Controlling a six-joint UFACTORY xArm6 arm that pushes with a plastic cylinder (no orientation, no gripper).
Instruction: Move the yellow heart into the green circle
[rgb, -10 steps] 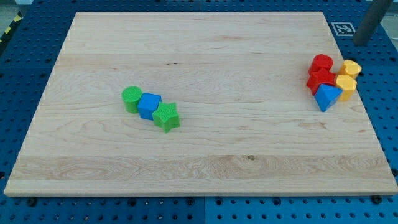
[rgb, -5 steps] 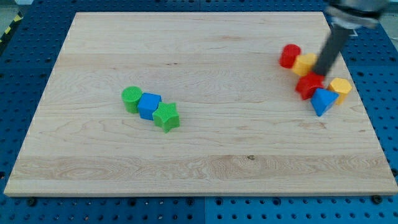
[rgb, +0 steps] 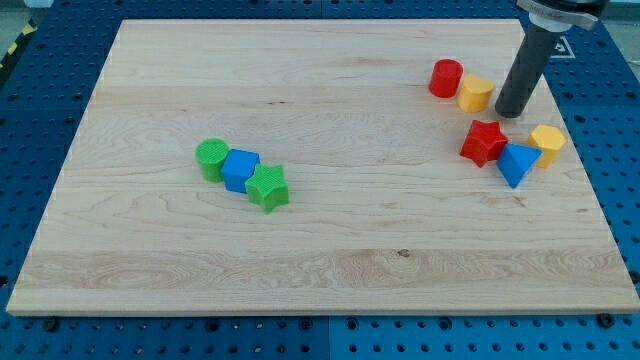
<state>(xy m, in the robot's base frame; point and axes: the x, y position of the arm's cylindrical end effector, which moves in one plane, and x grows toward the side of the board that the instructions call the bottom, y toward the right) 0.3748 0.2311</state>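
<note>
The yellow heart (rgb: 475, 93) lies at the view's upper right, touching a red cylinder (rgb: 446, 77) on its left. My tip (rgb: 510, 113) rests on the board just right of the heart, a small gap away. The green circle (rgb: 211, 158) sits far off at the view's left centre, at the left end of a row with a blue block (rgb: 240, 169) and a green star (rgb: 268, 188).
Below my tip, a red star (rgb: 485, 142), a blue triangle (rgb: 518, 163) and a second yellow block (rgb: 547, 143) sit close together near the board's right edge (rgb: 585, 170).
My tip swept in from the upper right and pushed the red cylinder and yellow heart to the left, out of the cluster. The red star, blue triangle and other yellow block shifted slightly.
</note>
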